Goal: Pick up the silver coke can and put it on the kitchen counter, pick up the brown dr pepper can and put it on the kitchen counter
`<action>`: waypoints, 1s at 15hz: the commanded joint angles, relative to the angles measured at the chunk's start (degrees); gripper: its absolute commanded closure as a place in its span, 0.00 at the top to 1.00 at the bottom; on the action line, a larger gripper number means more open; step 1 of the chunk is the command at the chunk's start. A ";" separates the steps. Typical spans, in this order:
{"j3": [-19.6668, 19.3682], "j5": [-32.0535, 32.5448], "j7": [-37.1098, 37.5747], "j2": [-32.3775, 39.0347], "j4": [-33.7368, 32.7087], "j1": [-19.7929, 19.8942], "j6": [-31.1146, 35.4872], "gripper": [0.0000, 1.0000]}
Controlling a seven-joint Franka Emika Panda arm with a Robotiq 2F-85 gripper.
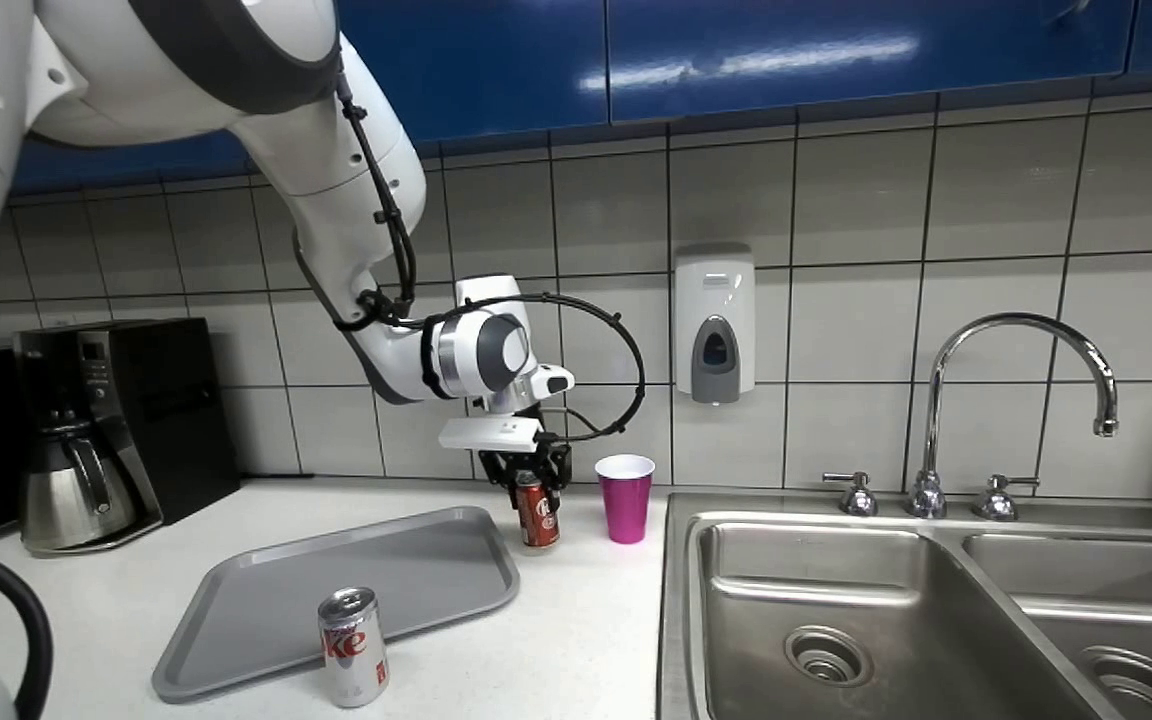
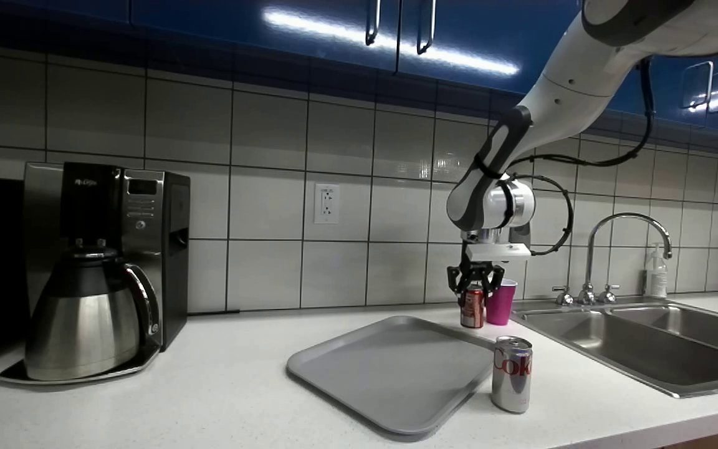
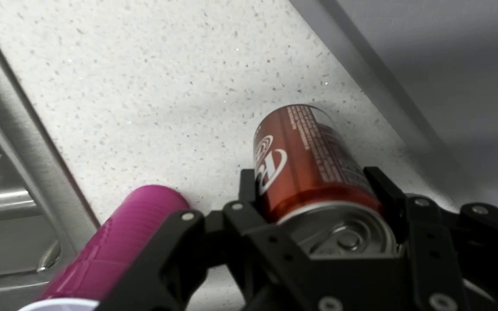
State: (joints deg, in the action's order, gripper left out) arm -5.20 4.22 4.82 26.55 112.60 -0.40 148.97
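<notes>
Gripping the brown Dr Pepper can (image 1: pixel 539 522), your gripper (image 3: pixel 314 190) is drawn in to the can's own width and bears on it from both sides. You have two cans in all, both upright, beside one grey tray (image 2: pixel 390 368). In an exterior view the brown can is just to the right of the tray; its base touches the kitchen counter (image 1: pixel 586 640). Your one silver Coke can (image 1: pixel 353 655) stands on that counter, just off the tray's near edge. One pink cup (image 1: pixel 626 500) stands past the brown can from the tray. One steel double sink (image 1: pixel 678 610) lies farther from the tray on that side, and one coffee maker (image 1: pixel 161 420) stands on the tray's opposite side.

Your tight spots are around the held can: in the wrist view, narrow strips of counter part it from the tray's edge and from the cup. Between the tray's near edge and the sink's rim, you have a broad band of counter.
</notes>
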 commanded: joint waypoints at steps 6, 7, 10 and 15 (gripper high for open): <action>0.34 -0.33 -0.53 0.76 -0.94 1.09 -1.89 0.38; 0.32 -0.32 -0.50 0.82 -0.94 1.07 -1.90 0.38; 0.24 -0.24 -0.42 0.44 -0.80 1.01 -2.41 0.89; -0.05 0.17 -0.51 -0.88 -0.12 0.98 -2.37 1.00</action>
State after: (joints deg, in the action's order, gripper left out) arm -5.27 4.19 4.83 27.66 112.25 0.17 148.63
